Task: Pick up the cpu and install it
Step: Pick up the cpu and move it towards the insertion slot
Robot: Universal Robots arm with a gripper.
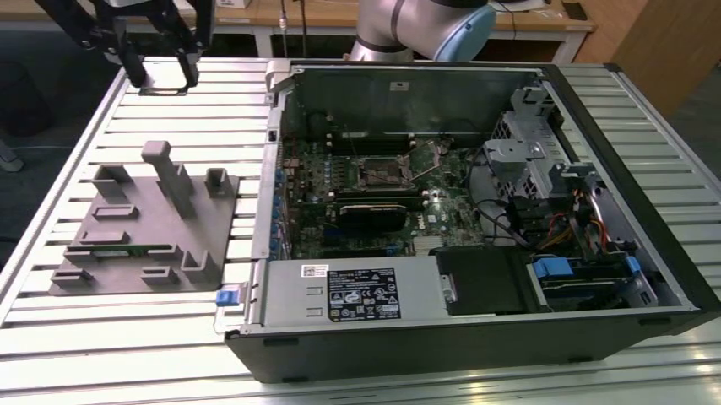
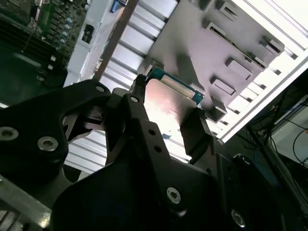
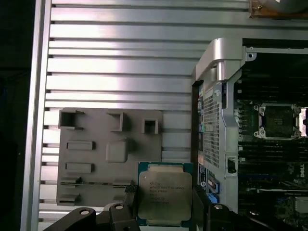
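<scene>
At the exterior view's far left lies the slatted aluminium table (image 1: 101, 354). In the exterior view's upper left the black gripper (image 1: 164, 82) hangs over the slats, just past the far end of the grey fixture (image 1: 147, 228). The fixture sits flat on the table in the left half of that view, with several posts and pockets rising from it.

The pincer is clenched on the cpu (image 3: 162, 192). In the first wrist view two dark fingers (image 3: 199, 204) press its opposite edges, and its pale metal top, framed by a green rim, faces the camera. In the second wrist view the cpu (image 2: 168, 108) is again pinched between the two black fingers (image 2: 137, 91), held in the air with the fixture (image 2: 211, 43) and the table slats well behind it.

Right of the fixture in the exterior view stands the open computer case (image 1: 474, 350), filling the middle and right of the frame. A small blue tab (image 1: 229, 296) sits at its lower left corner, beside a silver box with a dark label (image 1: 349, 291). On the motherboard (image 1: 327, 194) the square processor socket (image 1: 377, 171) sits near the centre, well apart from the gripper. Drive cages with blue clips (image 1: 558, 274) and bundled cables fill the case's right side, and the grey robot arm (image 1: 423, 29) rises behind the case at the top of the view.
</scene>
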